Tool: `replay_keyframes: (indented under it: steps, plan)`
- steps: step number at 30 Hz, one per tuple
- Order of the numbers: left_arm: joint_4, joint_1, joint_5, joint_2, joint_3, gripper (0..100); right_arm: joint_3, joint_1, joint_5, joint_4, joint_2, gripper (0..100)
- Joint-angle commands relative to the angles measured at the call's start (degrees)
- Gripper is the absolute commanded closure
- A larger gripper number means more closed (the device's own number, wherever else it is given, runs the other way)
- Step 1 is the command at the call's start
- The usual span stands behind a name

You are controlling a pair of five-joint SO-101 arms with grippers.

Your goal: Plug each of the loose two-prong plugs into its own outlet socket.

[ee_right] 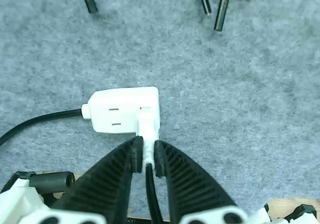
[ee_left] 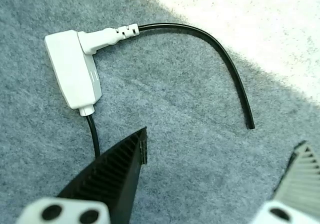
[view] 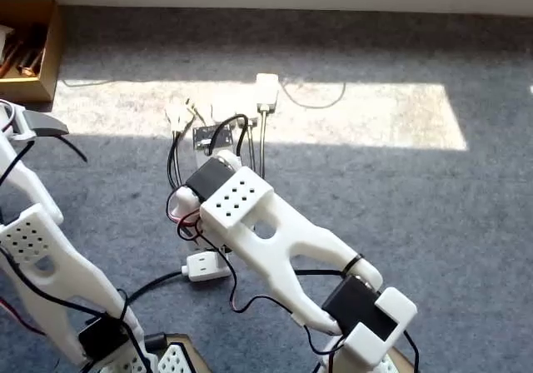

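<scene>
Left hand (ee_left: 221, 141) hangs released over grey carpet (ee_left: 190, 99), near an outlet block (ee_left: 72, 69) already carrying an angled plug (ee_left: 102, 38). Right hand (ee_right: 145, 151) is clenched on a white two-prong plug (ee_right: 148, 124) butted against the socket block (ee_right: 122, 109), which lies at seven o'clock from the high view's centre. Insertion looks to be the step in hand. Next, press straight home, then let go.

Ref: outlet block (ee_right: 125, 111). Side facing the right arm: taken up by right pincer (ee_right: 146, 153), clamped on plug (ee_right: 148, 126). One end: black cord (ee_right: 40, 120) runs off across the floor. Far side: open carpet (ee_right: 260, 74), then several cord ends (ee_right: 220, 6) lying in the approach
</scene>
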Motion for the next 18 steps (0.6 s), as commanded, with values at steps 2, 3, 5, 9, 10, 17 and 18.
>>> replay_keyframes:
  steps: [2, 3, 5, 9, 10, 17, 18]
  plan:
    - [-0.6, -0.5, -0.4, -0.7, -2.3, 58, -2.3, 0.6, 0.8, -0.4, -0.3, 99.2]
    - [-0.6, -0.5, -0.4, -0.7, -2.3, 58, -1.9, 0.7, 0.9, -0.4, -0.2, 99.2]
    - [-0.6, -0.5, -0.4, -0.7, -2.3, 58, 0.9, 0.7, 0.9, -1.6, -0.2, 99.2]
    - [-0.3, -0.5, -0.4, -0.7, -2.3, 58, 9.3, 0.7, 0.9, -9.6, -0.2, 99.2]
    - [-0.2, -0.5, -0.4, -0.7, -2.3, 58, 11.5, 0.7, 0.9, -11.6, -0.2, 99.2]
    - [-0.1, -0.3, -2.6, -0.8, -2.3, 58, 19.9, 0.7, 0.9, -16.7, -0.2, 99.2]
    - [0.0, -0.2, -2.6, -0.9, -2.3, 58, 20.0, 0.7, 0.9, -16.7, -0.2, 99.2]
